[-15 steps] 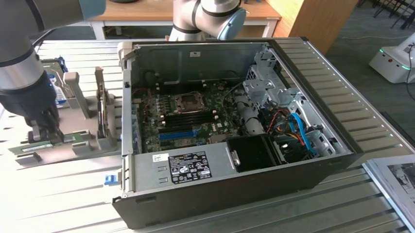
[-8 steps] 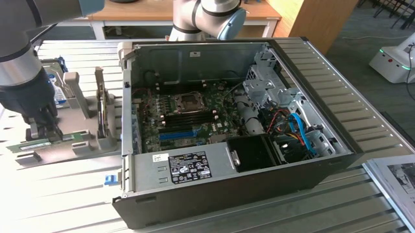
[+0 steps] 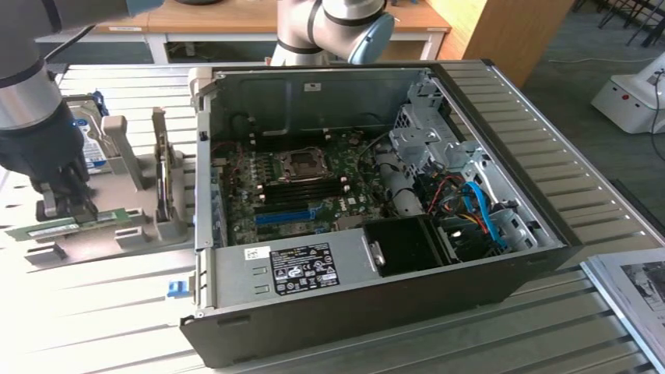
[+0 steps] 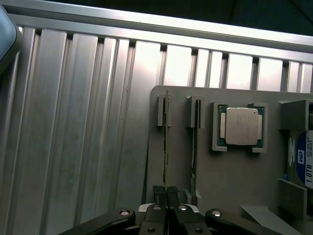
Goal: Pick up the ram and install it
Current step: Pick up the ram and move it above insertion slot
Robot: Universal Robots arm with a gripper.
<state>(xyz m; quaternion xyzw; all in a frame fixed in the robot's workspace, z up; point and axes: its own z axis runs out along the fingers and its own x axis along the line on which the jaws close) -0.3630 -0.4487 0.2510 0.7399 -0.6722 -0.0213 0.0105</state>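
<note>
Ram (image 4: 166, 142), slim green strip seen edge-on, held above grey holder (image 4: 234, 171) slot, claw (image 4: 166, 192) clamped near its middle

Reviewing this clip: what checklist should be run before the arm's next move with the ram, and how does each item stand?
1. The gripper is shut on the ram: ok.
2. The ram is out of the grey holder: ok, it is lifted clear of its slots.
3. The other green stick is apart from the fingers: ok.
4. The computer case is open, motherboard exposed: ok.
5. The memory slots are free: ok.
</note>
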